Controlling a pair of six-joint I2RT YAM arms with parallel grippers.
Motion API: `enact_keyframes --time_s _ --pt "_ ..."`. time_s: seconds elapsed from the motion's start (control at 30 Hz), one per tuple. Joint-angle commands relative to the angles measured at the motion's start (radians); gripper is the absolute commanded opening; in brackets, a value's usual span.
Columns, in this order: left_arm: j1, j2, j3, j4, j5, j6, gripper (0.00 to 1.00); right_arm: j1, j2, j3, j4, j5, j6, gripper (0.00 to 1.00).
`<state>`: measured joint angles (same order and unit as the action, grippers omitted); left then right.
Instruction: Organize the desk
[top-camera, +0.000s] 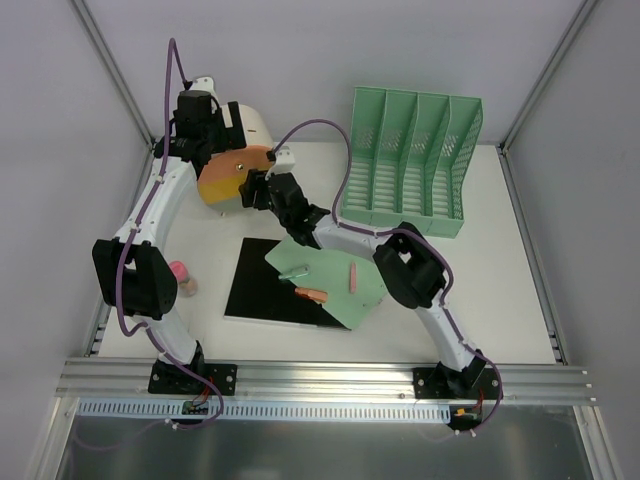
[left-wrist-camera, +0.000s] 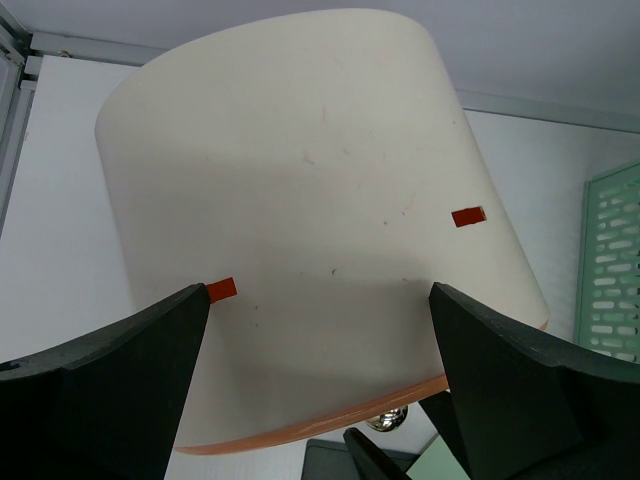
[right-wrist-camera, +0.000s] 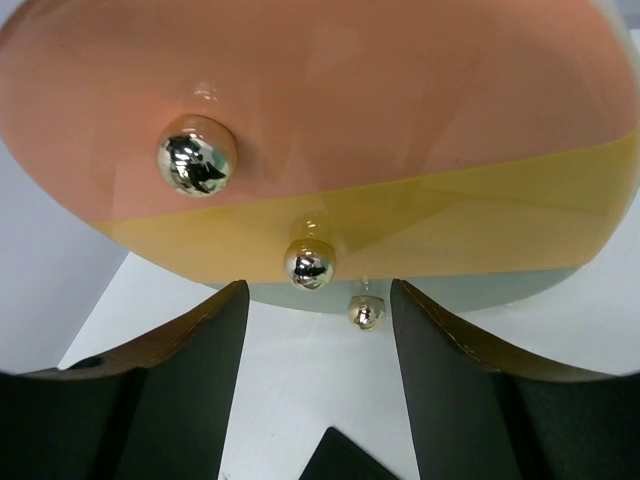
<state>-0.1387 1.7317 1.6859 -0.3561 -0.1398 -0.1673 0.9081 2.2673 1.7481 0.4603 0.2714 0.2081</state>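
A cream rounded drawer cabinet stands upright at the back left of the white desk (top-camera: 500, 300). Its orange and yellow drawers face the front. In the left wrist view the cream top (left-wrist-camera: 300, 150) fills the frame. My left gripper (left-wrist-camera: 318, 292) is open, with both fingers over the cabinet's top near its front edge. My right gripper (right-wrist-camera: 318, 288) is open and empty, close in front of the drawers (right-wrist-camera: 330, 100) and their chrome ball knobs (right-wrist-camera: 197, 156). In the top view the left gripper (top-camera: 222, 140) is above the cabinet and the right gripper (top-camera: 262, 188) is beside its drawers.
A green file rack (top-camera: 415, 165) stands at the back right. A black sheet (top-camera: 265, 285) lies mid-desk with a green board (top-camera: 335, 285) over it, carrying an orange marker (top-camera: 311, 293) and a pink pen (top-camera: 353, 275). A pink object (top-camera: 182, 275) sits by the left arm.
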Motion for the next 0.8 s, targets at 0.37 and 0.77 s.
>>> enact_keyframes --time_s 0.37,0.77 --pt "-0.010 -0.011 -0.025 -0.083 -0.027 0.041 0.94 -0.005 0.043 0.085 0.028 -0.028 0.102 0.57" --pt "-0.009 -0.018 -0.023 -0.083 -0.020 0.037 0.94 -0.006 0.083 0.137 0.026 0.018 0.111 0.56"
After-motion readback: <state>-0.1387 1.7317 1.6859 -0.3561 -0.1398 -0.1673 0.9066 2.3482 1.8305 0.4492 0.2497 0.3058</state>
